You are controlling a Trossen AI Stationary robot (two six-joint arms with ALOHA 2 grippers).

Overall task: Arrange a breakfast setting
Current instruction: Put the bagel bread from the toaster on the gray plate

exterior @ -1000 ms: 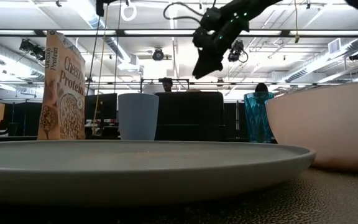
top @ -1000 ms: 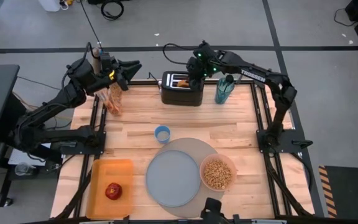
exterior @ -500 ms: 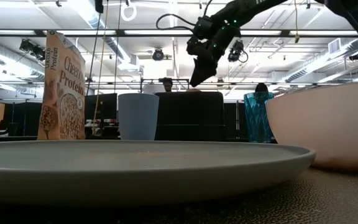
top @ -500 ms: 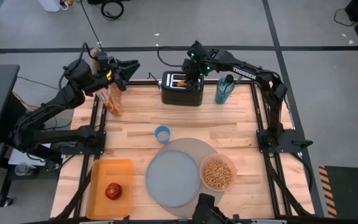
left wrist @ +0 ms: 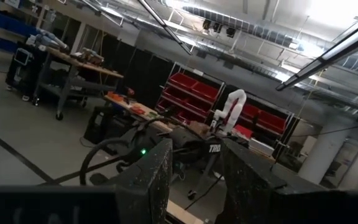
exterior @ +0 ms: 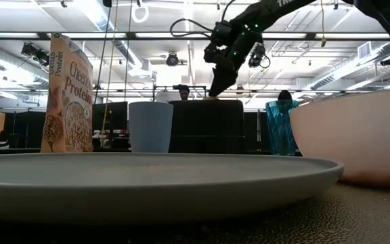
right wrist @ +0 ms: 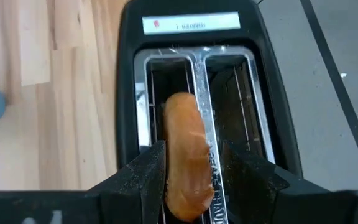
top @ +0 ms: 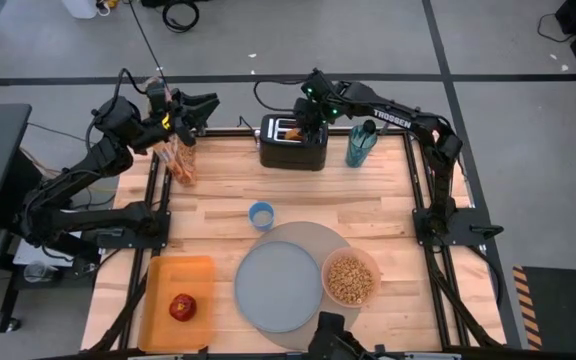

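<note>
A bagel half (right wrist: 188,155) stands on edge in the front slot of the black toaster (top: 293,142), its top sticking out. My right gripper (right wrist: 192,145) is open just above the toaster (exterior: 205,129), one finger on each side of the bagel. My left gripper (top: 203,103) is open and empty, raised at the far left above a cereal box (top: 183,160). A grey plate (top: 278,285) lies on a larger grey mat (top: 318,238). A pink bowl (top: 349,278) holds cereal. A red apple (top: 182,307) lies on an orange tray (top: 173,275). A teal tumbler (top: 360,143) stands right of the toaster. A black spoon stands in the tumbler.
A small blue cup (top: 261,215) stands mid-table, between the toaster and the mat. The cereal box stands upright at the far left edge. Bare wood lies between the toaster and the mat and along the right side.
My right gripper has gone down over the toaster toward the bagel half; its tips now stand just above the toaster's top. The bagel half has stayed in its slot.
</note>
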